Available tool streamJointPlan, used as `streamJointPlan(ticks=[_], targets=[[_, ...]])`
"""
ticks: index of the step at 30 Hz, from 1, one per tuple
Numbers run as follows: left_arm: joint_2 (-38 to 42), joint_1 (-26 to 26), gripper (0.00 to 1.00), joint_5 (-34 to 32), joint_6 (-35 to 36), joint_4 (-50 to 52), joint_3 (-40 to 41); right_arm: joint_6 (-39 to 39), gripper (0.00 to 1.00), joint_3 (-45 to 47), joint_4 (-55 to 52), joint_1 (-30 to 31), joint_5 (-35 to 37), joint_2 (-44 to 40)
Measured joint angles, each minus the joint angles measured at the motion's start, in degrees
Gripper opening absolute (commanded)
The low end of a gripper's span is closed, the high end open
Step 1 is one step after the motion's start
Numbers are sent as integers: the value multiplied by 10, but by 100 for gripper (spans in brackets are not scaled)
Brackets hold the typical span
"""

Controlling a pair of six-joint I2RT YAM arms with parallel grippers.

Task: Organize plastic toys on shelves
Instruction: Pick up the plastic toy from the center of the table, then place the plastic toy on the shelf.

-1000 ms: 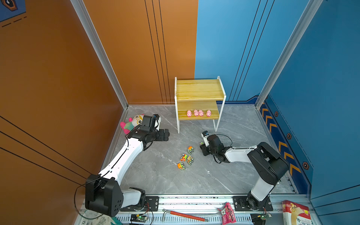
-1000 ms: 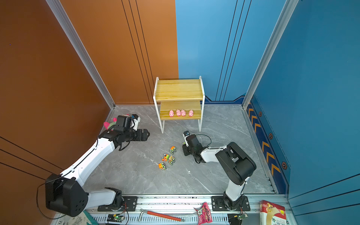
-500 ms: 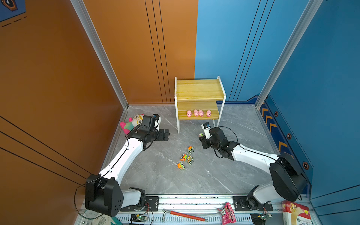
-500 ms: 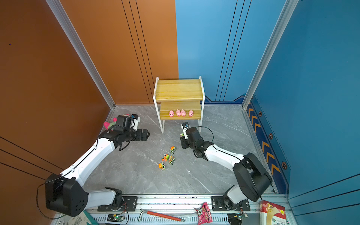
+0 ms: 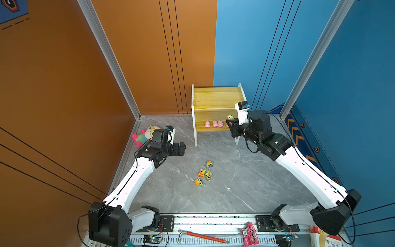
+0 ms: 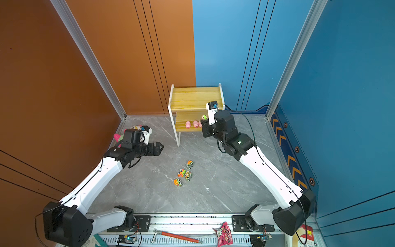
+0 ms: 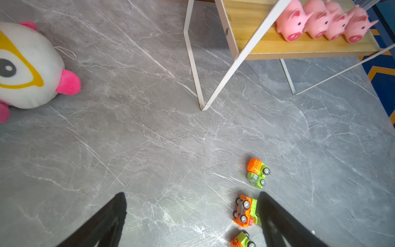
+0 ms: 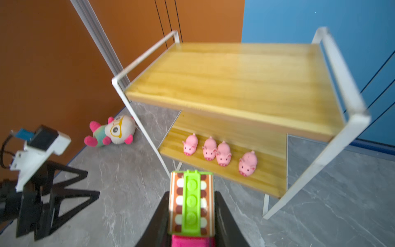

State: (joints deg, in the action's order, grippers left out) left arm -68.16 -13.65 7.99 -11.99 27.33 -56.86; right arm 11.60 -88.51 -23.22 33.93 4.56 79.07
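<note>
Four pigs stand in a row on the lower board of the rack, snouts toward its front edge. The middle two are close together, with one a little apart at each end. In both top views the right arm hides part of that row.

One truck, with a green ladder on top and a pink base, is clamped between the fingers of the right end effector. It is held off the counter, just in front of the rack, high above the level of the lower board. It does not touch the board.

Four more trucks, orange and green, lie in a loose cluster on the counter, well in front of the rack and well apart from both end effectors.

The left end effector has its fingers spread wide and grips nothing. It hangs above the counter off the rack's front corner on the orange-wall side. A doll lies on the counter beyond it, against the orange wall.
</note>
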Motion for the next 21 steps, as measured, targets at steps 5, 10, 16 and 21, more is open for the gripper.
streamJointPlan(ticks=[5,10,16,21], targets=[[26,-16,96,6,0,-14,7,0,27,-161,-65,-28,17,85],[41,-25,96,17,2,-32,16,2,27,-287,-121,-54,40,181],[41,-30,96,24,2,-36,17,2,28,-389,-182,-77,64,274],[41,-30,96,26,2,-37,17,2,28,-427,-214,-90,78,311]])
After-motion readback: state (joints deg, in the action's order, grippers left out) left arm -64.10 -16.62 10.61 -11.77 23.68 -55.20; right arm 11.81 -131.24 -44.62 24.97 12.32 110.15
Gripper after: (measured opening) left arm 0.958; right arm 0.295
